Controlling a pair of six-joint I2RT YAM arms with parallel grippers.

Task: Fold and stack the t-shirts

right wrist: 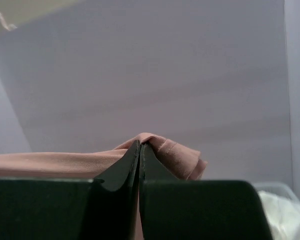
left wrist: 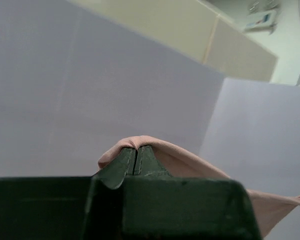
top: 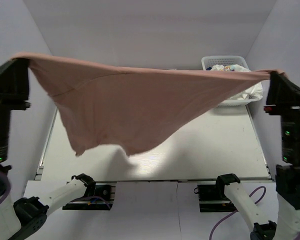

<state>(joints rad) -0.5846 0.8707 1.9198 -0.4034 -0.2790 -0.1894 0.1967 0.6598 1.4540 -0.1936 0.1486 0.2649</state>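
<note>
Top view: pink t-shirt hangs stretched above the table, left corner clamped by left gripper, right corner by right gripper. Far-right basket holds white cloth.
Left wrist: fingers pinched on a pink fold.
Right wrist: fingers pinched on the hem.

Bright, even light falls from overhead. The pink t-shirt throws a soft shadow on the table; both wrist views look slightly hazy.
</note>
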